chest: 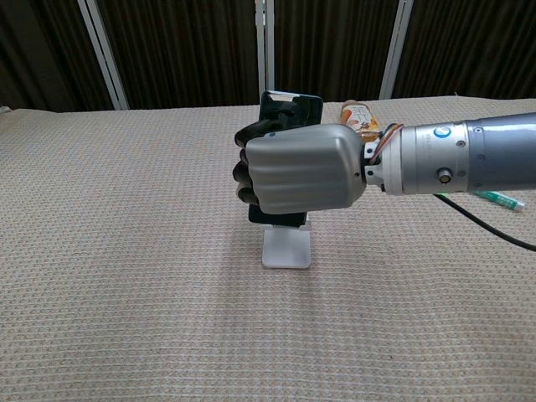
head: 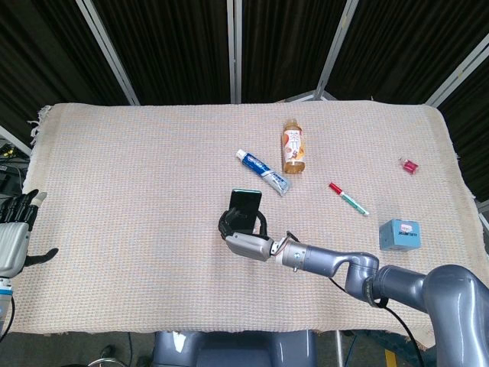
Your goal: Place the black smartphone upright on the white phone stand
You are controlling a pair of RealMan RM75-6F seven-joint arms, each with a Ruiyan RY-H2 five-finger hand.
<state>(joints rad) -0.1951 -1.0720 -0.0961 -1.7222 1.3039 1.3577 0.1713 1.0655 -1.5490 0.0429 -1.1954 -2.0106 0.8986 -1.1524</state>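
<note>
Far left: left hand point(head: 14, 237) off the table edge, fingers apart, holding nothing. Middle: right hand point(chest: 300, 173) wrapped around the black phone point(chest: 289, 109), upright just above the white stand point(chest: 286, 248). Further right: toothpaste point(head: 262, 170), bottle point(head: 293, 146) lying flat, blue box point(head: 400, 234).

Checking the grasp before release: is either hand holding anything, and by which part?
The right hand grips the black smartphone around its middle and lower body, just above the white phone stand. The left hand holds nothing.
</note>
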